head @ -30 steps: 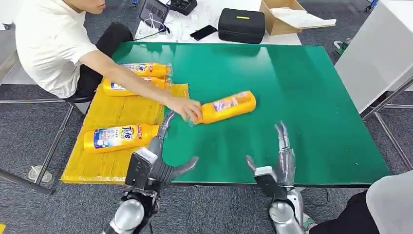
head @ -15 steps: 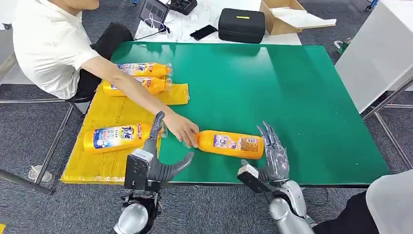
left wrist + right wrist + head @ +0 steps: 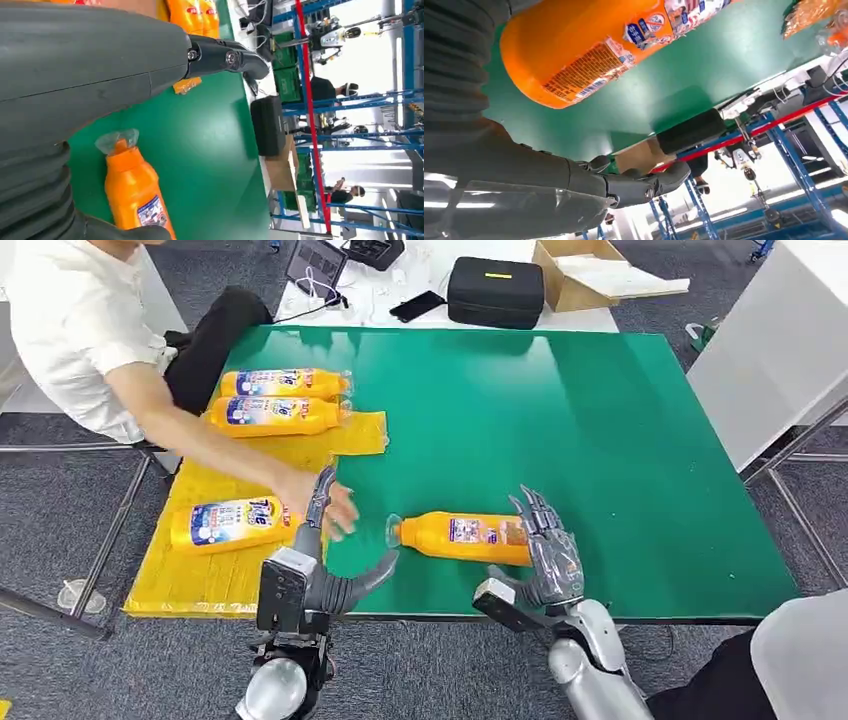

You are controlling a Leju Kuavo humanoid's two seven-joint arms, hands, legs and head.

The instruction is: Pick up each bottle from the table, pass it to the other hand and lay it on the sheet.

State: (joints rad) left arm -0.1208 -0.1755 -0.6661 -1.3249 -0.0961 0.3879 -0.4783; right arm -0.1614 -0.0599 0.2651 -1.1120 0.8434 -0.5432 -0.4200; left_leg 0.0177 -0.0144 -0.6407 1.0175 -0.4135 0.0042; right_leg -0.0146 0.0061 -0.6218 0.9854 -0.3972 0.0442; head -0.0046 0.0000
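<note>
An orange plastic bottle with a printed label and a clear wrapped cap [image 3: 462, 537] lies on its side on the green table top [image 3: 600, 420], near the front edge, its cap end pointing toward the robot's left. The robot's right hand [image 3: 545, 555] sits at the bottle's base end with its dark fingers [image 3: 535, 515] raised against the bottle's side; the head view shows them touching or just over it, but whether they actually grip it cannot be told, and the right wrist view shows the bottle's rounded base [image 3: 574, 50] close above the thick thumb without a clear closure around it. The left hand [image 3: 320, 560] is held above the table's front edge with its fingers apart and nothing in them, its thumb reaching toward the bottle's cap end but apart from it. A person in a white shirt [image 3: 70, 330] sits at the table's left side, one hand [image 3: 325, 505] stretched out just beside the left hand's fingertips. On the crinkled yellow sheet [image 3: 230, 470] that covers the table's left part lie three more orange bottles: two side by side at the far end [image 3: 280, 400] and one nearer the front [image 3: 235, 523]. Beyond the table stand a black zipped case [image 3: 495, 290] and an open cardboard box [image 3: 590, 270].
</note>
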